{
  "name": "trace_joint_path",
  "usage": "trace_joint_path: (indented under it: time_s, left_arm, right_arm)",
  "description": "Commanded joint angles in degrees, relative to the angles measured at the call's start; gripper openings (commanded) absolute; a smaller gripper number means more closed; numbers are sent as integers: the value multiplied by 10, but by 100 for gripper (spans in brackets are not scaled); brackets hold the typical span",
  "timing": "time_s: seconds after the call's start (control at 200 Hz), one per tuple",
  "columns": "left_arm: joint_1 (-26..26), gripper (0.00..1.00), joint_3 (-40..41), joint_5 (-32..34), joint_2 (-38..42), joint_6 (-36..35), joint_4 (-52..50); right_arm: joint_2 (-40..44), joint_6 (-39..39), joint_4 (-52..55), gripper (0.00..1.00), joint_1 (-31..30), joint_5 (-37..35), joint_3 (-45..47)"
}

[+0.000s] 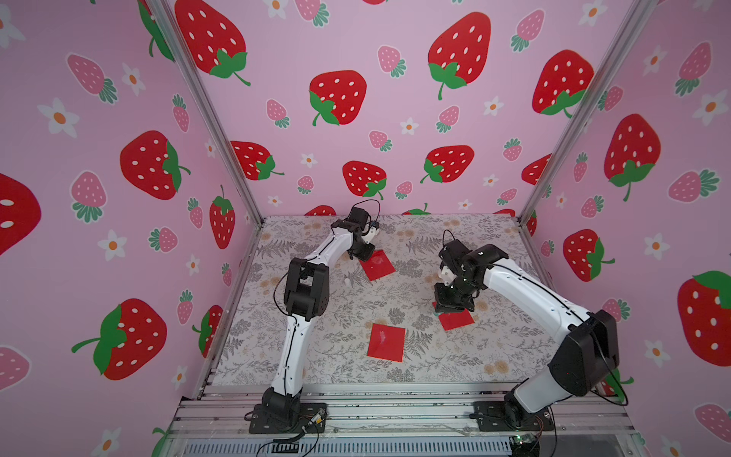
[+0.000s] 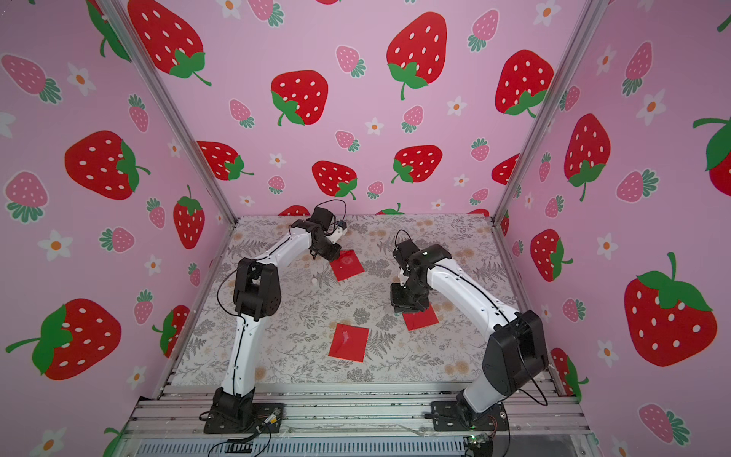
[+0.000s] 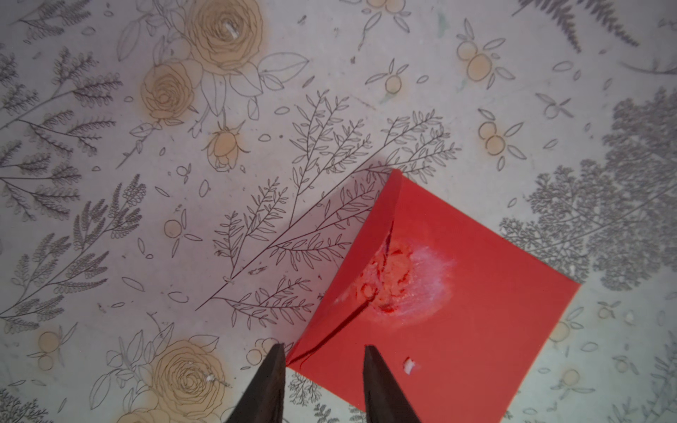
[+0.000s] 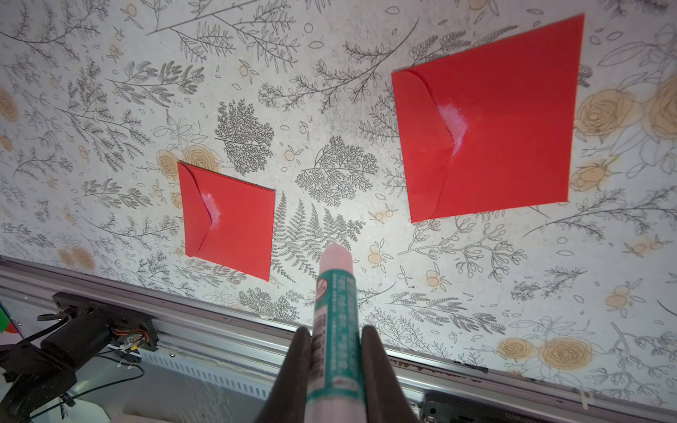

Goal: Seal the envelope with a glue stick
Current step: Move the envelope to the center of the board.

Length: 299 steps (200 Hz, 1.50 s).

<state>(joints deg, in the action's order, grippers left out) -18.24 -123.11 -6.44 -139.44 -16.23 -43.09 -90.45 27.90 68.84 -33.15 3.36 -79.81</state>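
Your floral-printed table surface (image 1: 340,368) carries three square red paper envelopes. All three lie flat with the flap folded down and a whitish smear at the flap tip. The far envelope (image 1: 377,265) lies toward the far edge, left of centre. The front envelope (image 1: 386,342) sits near the middle of the front edge. The right-hand envelope (image 1: 457,319) lies right of centre, midway between the far and front edges. They are well apart from one another.

Your left gripper (image 3: 324,348) hangs over the far envelope's left corner. Its dark fingers (image 3: 271,381) are partly apart with nothing gripped, and the corner shows in the gap. The paper at that flap tip looks torn and pinkish.

Your right gripper (image 4: 335,329) is clamped on the only glue stick (image 4: 335,293), a white tube with a teal-green label. It pokes out past the fingers (image 4: 373,351). Its bare pinkish tip points between the front and right-hand envelopes and touches neither.

A small white piece (image 1: 347,281), too small to identify, lies just left of the far envelope.
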Motion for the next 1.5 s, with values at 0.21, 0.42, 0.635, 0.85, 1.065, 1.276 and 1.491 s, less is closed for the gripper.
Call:
trace_joint_path:
  time_s: [0.21, 0.42, 0.635, 0.85, 1.065, 1.276, 1.491]
  left_arm:
    - [10, 37, -73, -8, -33, 4, -37]
    - [9, 34, -97, -7, -51, 6, -60]
    - [9, 31, -94, -10, -52, 10, -72]
    - [8, 29, -102, -27, -57, 18, -84]
    - [7, 26, -147, -30, -83, 16, -115]
    - [7, 26, -162, -23, -90, 15, -117]
    - [7, 18, -190, -25, -105, 12, -137]
  right_arm:
    - [-13, 4, 17, 0, -11, -4, -17]
    - [-21, 3, 17, 0, -13, -1, -22]
    - [-23, 4, 18, 0, -17, -3, -26]
    - [-19, 8, 19, 0, -22, -6, -22]
    - [-14, 11, 16, 0, -28, -8, -18]
    - [-13, 10, 17, 0, -30, -10, -17]
    - [-11, 13, 14, 0, -31, -10, -14]
